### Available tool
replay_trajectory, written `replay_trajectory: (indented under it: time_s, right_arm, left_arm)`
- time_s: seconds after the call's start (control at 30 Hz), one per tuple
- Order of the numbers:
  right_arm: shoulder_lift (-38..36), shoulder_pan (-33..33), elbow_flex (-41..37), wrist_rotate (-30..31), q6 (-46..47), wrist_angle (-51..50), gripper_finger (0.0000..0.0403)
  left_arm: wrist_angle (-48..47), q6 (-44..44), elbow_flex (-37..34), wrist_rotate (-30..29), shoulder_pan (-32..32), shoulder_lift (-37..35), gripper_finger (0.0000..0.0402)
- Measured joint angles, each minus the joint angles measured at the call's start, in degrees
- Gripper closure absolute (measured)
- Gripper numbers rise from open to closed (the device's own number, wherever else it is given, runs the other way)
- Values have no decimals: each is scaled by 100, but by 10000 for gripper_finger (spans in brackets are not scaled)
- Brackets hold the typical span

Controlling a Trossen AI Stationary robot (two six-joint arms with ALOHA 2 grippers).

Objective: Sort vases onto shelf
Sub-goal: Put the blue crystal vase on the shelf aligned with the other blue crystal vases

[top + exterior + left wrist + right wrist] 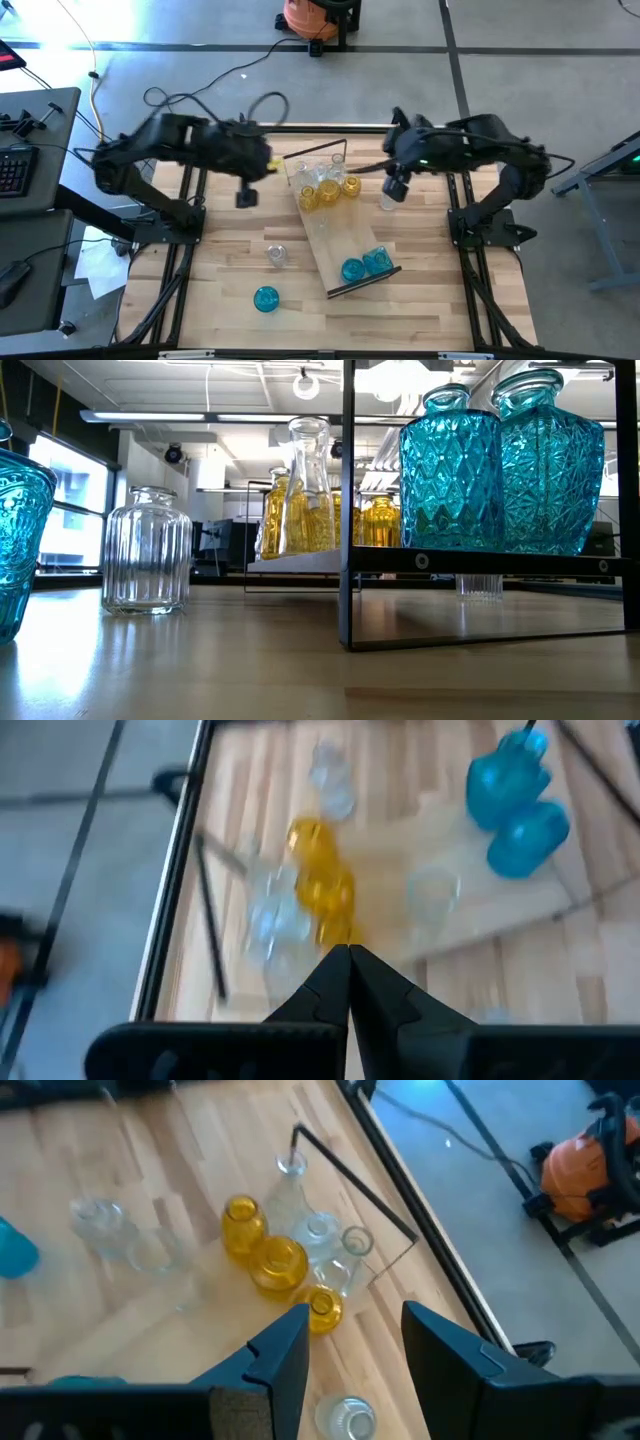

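Note:
The shelf (pixel 338 235) lies slantwise on the table. Two blue vases (pixel 364 265) stand at its near end. Yellow vases (pixel 329 190) and clear vases (pixel 320 168) crowd its far end. A clear vase (pixel 277 255) and a blue vase (pixel 265 298) stand on the table left of the shelf. Another clear vase (pixel 345 1418) stands on the table right of the shelf. My right gripper (pixel 355 1320) hovers part open high above the table, touching nothing. My left gripper (pixel 348 970) is shut and empty, raised left of the shelf's far end (pixel 246 195).
The shelf's dark metal end frames (pixel 365 283) rise at both short ends. In the low view the near frame (pixel 347 510) stands in front of the blue vases (pixel 500 470). Bare tabletop (pixel 430 300) lies near and right of the shelf. An orange vacuum (pixel 315 18) sits on the floor beyond.

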Motion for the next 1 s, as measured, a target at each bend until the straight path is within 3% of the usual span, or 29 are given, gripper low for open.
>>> replay_trajectory:
  time_s: [0.23,0.43,0.63,1.0]
  right_arm:
    - [450,-695,-2,-352,-389,-1,258]
    - [593,-1463,-2,-498,-89,0,258]
    - [764,-1987,-2,-784,118,2,258]
    - [1191,-2679,-2,-1532,379,4,258]
  left_arm:
    - [-1169,-423,0,-623,60,-551,402]
    - [-1258,-552,-136,-738,59,-1118,402]
    - [-1262,-550,-782,-1054,60,-2061,402]
    - [-1144,-1110,-2075,-1114,58,-4089,402]
